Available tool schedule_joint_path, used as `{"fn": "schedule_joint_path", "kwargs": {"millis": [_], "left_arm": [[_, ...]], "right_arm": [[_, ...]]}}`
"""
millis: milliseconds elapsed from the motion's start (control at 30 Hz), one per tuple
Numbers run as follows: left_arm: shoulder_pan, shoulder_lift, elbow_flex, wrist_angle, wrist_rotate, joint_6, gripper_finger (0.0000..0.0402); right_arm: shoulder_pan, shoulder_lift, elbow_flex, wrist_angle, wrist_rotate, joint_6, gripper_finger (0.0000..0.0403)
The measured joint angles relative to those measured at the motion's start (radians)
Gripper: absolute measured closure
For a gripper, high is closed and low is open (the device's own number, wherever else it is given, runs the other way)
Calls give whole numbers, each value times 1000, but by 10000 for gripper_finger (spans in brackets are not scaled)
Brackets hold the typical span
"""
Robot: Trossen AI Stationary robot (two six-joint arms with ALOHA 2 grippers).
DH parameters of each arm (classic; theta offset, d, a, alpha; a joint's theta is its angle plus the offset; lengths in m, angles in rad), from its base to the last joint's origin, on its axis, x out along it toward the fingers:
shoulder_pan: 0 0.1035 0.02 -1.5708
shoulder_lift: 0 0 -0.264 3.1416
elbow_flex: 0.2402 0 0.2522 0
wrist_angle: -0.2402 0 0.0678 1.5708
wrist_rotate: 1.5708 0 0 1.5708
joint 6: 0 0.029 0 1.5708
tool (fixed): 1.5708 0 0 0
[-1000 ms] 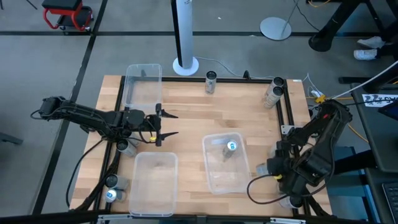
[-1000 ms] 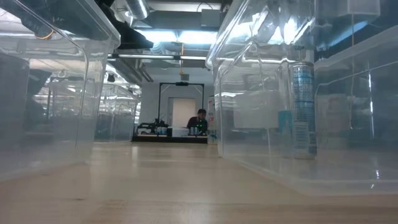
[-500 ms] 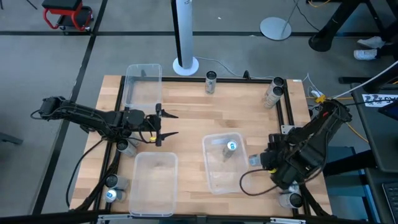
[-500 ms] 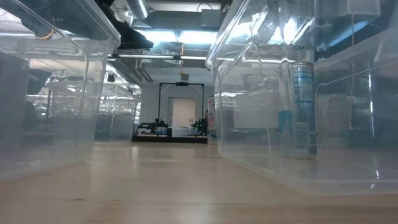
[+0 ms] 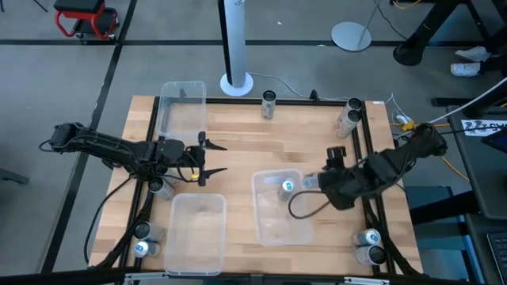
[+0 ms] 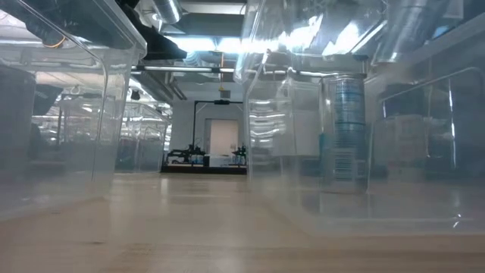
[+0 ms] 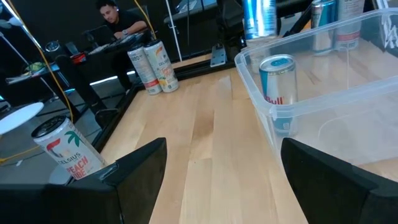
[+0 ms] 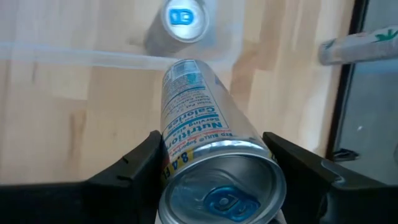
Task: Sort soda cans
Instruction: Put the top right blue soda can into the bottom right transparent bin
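Observation:
My right gripper [image 5: 311, 184] hangs over the right rim of the middle clear bin [image 5: 273, 229], shut on a silver soda can [image 8: 189, 118] with a blue-tabbed top. Another silver-and-blue can [image 5: 287, 187] stands upright on that bin's floor, and the low view shows this can [image 6: 345, 136] through the bin's wall. My left gripper [image 5: 212, 158] waits open at the table's left, level, touching nothing. Its wrist view shows the standing can [image 7: 278, 81] and the held can [image 7: 258, 18] above it. My right gripper pinches the can between its two fingers [image 8: 134, 165], on the can's sides just below the top rim [image 8: 180, 155]. The fingers slant steeply down from the table's right side. The can hangs clear of the bin, its top toward the wrist and its bottom end pointing down.
Two more clear bins stand at the far left [image 5: 182, 107] and near left [image 5: 198, 229]. Loose cans [image 5: 161, 188] stand at the far edge [image 5: 269, 103], far right [image 5: 348, 119], near right [image 5: 368, 241], near left [image 5: 142, 241] and beside my left arm.
My right gripper has carried the can up from the table's near right corner toward the far and left, to the middle bin's right rim, rolling as it went. The middle bin and the can inside it have slid a little toward the left.

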Motion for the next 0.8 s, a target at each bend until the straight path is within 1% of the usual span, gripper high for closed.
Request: {"fn": "schedule_joint_path", "kwargs": {"millis": [167,300,367,500,667,800], "left_arm": [[0,0,0,0,0,0,95],[0,0,0,0,0,0,95],[0,0,0,0,0,0,95],[0,0,0,0,0,-4,95],[0,0,0,-1,0,-16,95],[0,0,0,-1,0,-33,95]], "right_arm": [[-69,0,45,-1,3,-123,166],[-101,0,93,12,60,-216,166],[-110,0,97,68,92,-287,166],[-113,17,97,227,109,-455,166],[-112,75,97,411,88,-635,166],[-110,129,97,452,4,-657,166]]}}
